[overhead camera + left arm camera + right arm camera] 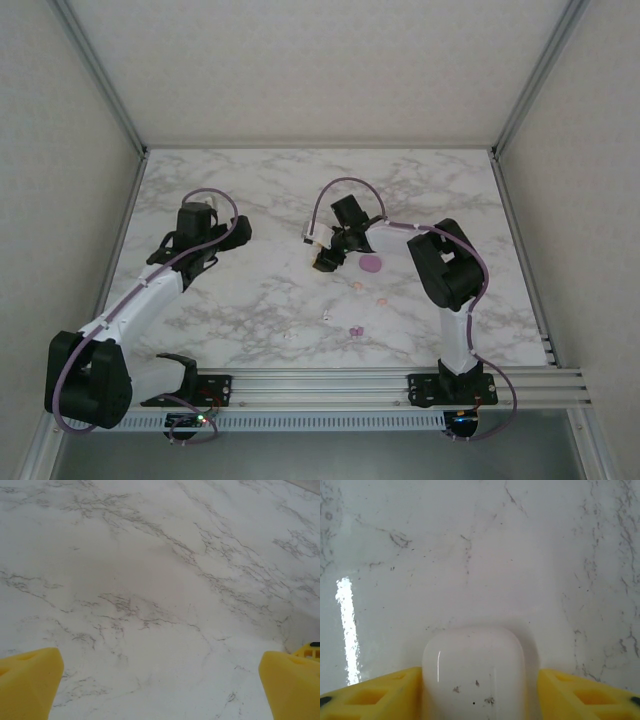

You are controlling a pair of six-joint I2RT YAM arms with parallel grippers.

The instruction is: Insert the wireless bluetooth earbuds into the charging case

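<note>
A white charging case (474,672) lies flat on the marble table (470,555) at the bottom centre of the right wrist view, a smooth, glossy, rounded pebble, shut as far as I can see, with a few dark specks on top. In the overhead view a round purple case (371,264) lies just right of centre. Below it the loose earbuds are scattered apart on the table: a peach-pink earbud (357,286), another pink earbud (381,298) to its lower right, and lower still a purple earbud (355,330), all too tiny to tell their pose.
</note>
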